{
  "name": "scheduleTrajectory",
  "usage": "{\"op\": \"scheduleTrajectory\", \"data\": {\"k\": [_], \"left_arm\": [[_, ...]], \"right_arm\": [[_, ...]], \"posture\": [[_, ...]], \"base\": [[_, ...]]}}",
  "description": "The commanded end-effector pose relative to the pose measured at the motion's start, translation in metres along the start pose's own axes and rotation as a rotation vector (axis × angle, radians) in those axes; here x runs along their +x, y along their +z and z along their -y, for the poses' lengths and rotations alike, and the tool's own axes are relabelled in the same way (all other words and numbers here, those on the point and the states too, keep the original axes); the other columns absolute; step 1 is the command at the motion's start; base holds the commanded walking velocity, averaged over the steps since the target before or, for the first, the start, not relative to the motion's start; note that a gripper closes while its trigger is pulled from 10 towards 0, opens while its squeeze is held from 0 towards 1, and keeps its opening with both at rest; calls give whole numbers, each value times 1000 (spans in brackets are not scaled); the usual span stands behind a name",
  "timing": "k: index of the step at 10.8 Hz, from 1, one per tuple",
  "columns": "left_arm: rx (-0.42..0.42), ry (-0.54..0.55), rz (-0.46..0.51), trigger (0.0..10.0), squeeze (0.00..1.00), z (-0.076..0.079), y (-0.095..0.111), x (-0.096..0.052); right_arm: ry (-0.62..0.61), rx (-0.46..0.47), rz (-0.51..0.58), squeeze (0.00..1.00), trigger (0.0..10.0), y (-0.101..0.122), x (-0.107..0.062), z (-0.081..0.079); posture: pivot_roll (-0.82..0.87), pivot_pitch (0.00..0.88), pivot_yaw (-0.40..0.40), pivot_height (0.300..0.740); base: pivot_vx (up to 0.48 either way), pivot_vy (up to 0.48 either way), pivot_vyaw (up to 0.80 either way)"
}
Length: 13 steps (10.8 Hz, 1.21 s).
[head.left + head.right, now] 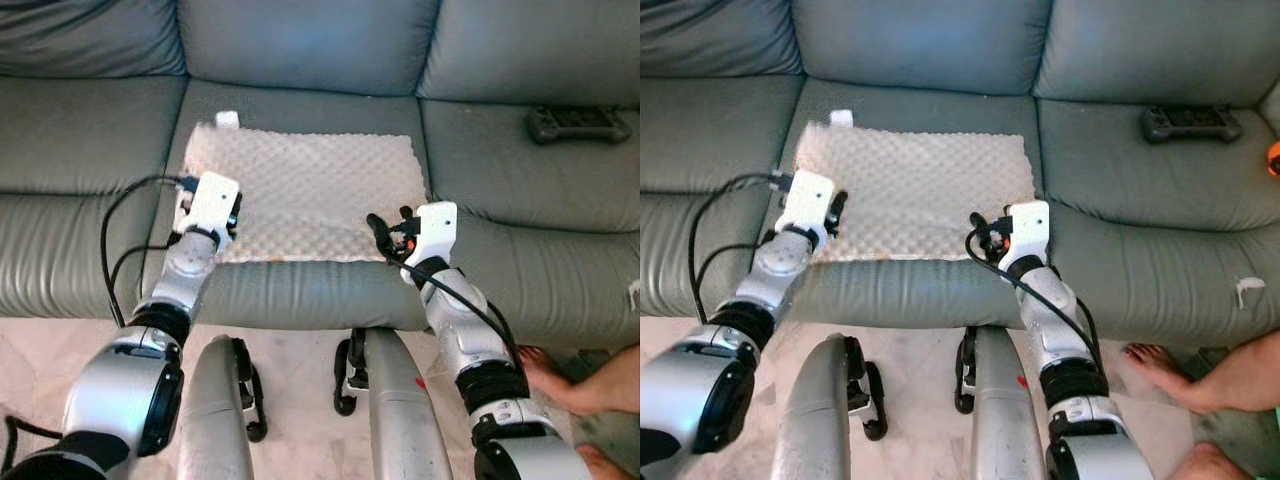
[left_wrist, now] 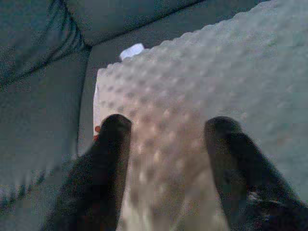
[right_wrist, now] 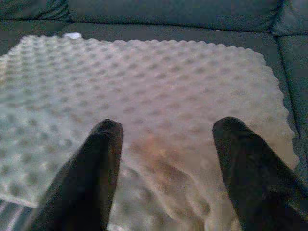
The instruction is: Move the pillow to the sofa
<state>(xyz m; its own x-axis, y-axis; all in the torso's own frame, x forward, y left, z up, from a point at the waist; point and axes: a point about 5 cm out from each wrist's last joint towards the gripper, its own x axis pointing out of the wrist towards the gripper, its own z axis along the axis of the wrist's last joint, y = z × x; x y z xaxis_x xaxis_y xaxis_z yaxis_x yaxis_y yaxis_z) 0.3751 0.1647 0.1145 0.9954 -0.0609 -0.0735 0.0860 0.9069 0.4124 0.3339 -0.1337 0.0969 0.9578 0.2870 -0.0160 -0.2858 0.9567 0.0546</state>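
Pillow lies flat on the middle seat of the sofa, its front edge at the seat's lip. Left gripper and right gripper sit at the pillow's two front corners, fingers spread apart over the dimpled cover and clasping nothing (the wrist views show fabric in the gaps, not pinched). The pillow appears placed, so the step in hand is probably release and withdrawal. To do it well, draw both grippers straight back and slightly up together, keeping the fingers spread so no cover snags and the pillow does not slide off the lip. A controller rests on the right seat; a person's foot is near the right arm.
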Motion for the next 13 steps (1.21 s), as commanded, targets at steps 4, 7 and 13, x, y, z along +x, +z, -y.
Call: {"op": "scheduleTrajectory", "data": {"k": [4, 7, 13], "left_arm": [[56, 131, 13, 10000, 1000, -19, -3, -2], [-147, 241, 96, 10000, 1000, -34, -19, -29], [-297, 123, 67, 10000, 1000, 22, -51, -113]], "right_arm": [[-37, 1, 14, 1000, 10000, -1, -12, 0], [-69, -10, 74, 1000, 10000, 6, -39, -2], [-38, 36, 19, 1000, 10000, -5, -64, -9]], "posture": [[-135, 286, -37, 635], [-103, 193, -14, 635], [-61, 74, -49, 670]], "base": [[0, 0, 0], [0, 0, 0], [0, 0, 0]]}}
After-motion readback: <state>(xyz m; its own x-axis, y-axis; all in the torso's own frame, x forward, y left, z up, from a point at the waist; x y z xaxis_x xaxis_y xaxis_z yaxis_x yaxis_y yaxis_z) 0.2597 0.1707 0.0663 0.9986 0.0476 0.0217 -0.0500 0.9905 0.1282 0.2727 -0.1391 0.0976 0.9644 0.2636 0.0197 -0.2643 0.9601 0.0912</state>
